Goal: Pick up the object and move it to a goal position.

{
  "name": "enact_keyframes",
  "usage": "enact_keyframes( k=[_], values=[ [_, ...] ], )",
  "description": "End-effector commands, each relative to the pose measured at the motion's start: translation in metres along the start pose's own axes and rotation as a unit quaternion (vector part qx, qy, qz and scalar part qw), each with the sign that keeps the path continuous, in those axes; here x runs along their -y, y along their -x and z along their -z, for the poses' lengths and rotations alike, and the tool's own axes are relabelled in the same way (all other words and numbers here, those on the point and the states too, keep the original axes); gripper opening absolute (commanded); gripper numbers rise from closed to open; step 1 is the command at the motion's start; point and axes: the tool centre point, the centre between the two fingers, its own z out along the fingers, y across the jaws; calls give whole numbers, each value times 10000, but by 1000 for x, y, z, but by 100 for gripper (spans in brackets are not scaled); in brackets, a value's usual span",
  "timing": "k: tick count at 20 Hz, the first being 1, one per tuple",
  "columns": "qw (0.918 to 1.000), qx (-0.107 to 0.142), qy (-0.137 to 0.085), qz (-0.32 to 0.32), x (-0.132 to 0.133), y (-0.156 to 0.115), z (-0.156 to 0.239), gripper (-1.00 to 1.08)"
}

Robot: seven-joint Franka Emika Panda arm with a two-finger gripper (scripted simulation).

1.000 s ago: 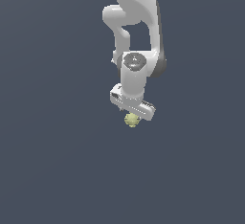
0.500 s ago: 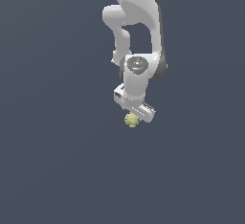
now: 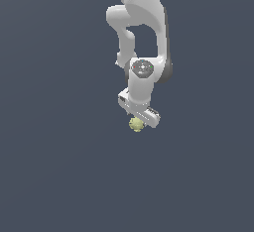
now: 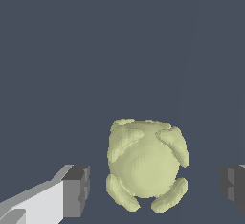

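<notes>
Wrist view first, since it's the clearest: the small pale yellow-green whole chicken (image 4: 146, 164) sits right in the gap of the white pincer (image 4: 155, 185), with a dark grey pad (image 4: 76, 191) on one side and the other dark pad (image 4: 233, 187) on the far side. There's visible space between the chicken and each pad, so nothing is touching it, and the chicken sits a bit closer to the first pad than to the other one. So the pincer is spread wide, way wider than the chicken, and holding nothing. The plain dark blue-grey counter (image 4: 95, 50) fills everything behind. In the exterior view the white jointed robot arm (image 3: 141, 37) hangs down from the top of the picture, and the chicken (image 3: 136, 124) peeks out just under the pincer's crossbar, toward the exterior view's left end of it; you can't really make out the fingers from there. Compared with a second ago, the chicken looks like it's in the same spot on the counter, and the arm's wrist has turned slightly, while the pincer body sits about as high over the chicken as it did before.
</notes>
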Motion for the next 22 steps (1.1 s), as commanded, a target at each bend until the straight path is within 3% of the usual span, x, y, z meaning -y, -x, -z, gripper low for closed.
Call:
enact_keyframes(
  k=[1, 13, 14, 22],
  values=[
    [10000, 3, 4, -1, 0, 1, -7, 100],
    [10000, 2, 4, -18, 0, 1, -46, 100],
    [10000, 2, 4, -18, 0, 1, -46, -100],
    [10000, 2, 4, -18, 0, 1, -46, -100]
  ],
)
